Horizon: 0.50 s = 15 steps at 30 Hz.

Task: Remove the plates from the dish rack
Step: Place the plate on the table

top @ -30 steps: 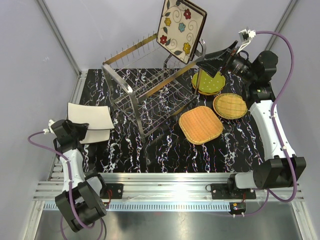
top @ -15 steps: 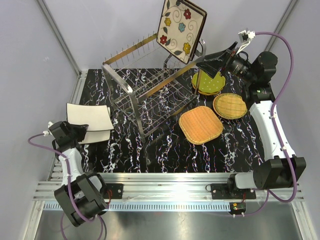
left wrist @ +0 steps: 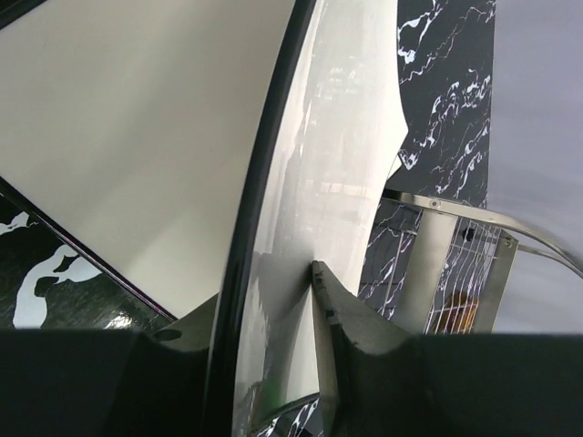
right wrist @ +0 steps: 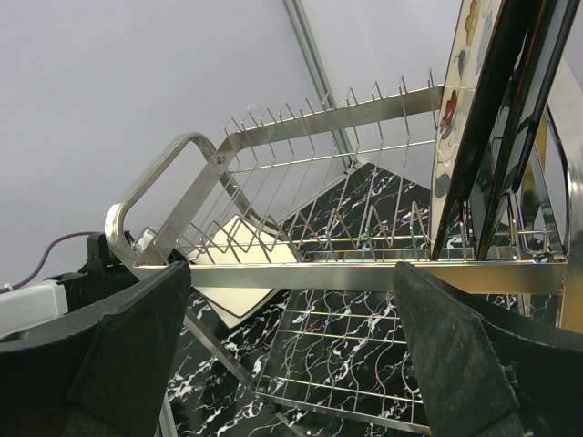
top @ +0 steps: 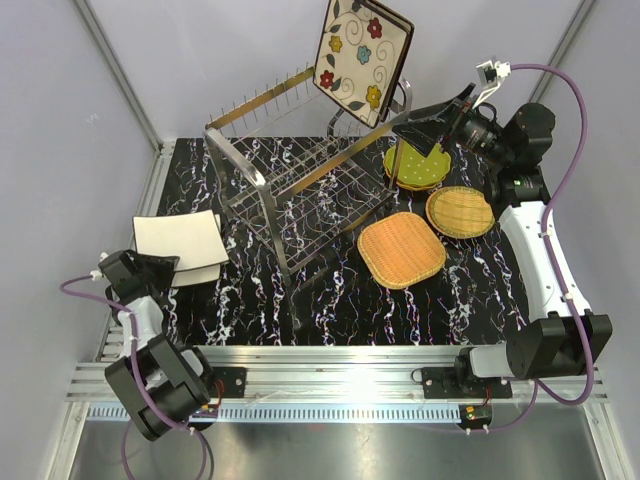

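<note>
– Plates first: where do they lie?
– The flower-patterned plate [top: 362,55] stands on edge in the top tier of the dish rack [top: 300,190], at its far right end. A second plate [right wrist: 537,86] stands just behind it. The others are on the black marbled tabletop [top: 330,300].
– Which ones?
– Right of the rack are green dotted plates [top: 415,167] in a small stack. Near them are two wicker plates [top: 400,249], the orange one nearer and the yellower one beside it to the right. Left of the rack, cream plates [top: 180,237] lie one on the other.
– And the left gripper [top: 158,268]?
– It is low at the near edge of the cream pair. From the wrist, a cream plate's dark rim runs between its fingers, and one fingertip [left wrist: 321,278] touches the plate's face. Whether it clamps the rim or merely brackets it, I cannot tell.
– The right gripper [top: 418,122]?
– It is raised by the rack's right end with its jaws spread wide and nothing between them. It faces the prongs and the two standing plates.
</note>
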Motion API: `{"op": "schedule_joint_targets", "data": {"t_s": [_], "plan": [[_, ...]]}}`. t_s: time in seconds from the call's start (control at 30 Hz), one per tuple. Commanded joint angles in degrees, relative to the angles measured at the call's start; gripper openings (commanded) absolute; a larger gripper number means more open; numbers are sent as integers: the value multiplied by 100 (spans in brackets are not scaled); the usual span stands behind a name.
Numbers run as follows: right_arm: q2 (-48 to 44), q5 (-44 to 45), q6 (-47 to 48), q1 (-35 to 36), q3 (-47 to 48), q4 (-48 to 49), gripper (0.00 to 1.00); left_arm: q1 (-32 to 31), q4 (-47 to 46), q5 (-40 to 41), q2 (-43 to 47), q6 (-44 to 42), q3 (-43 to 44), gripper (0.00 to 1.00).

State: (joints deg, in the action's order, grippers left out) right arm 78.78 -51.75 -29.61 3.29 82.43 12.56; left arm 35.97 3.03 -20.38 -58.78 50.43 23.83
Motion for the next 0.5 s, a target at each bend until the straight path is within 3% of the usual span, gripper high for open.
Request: {"op": "schedule_joint_targets", "data": {"t_s": [0.0,0.47], "plan": [[-205,-81,7,-39,45,195,100,33,-478,-229,-133,-350,-72,30],[-170,-90,25,-39,89,142,100,86,-444,-212,-696,-552,-63,44]]}}
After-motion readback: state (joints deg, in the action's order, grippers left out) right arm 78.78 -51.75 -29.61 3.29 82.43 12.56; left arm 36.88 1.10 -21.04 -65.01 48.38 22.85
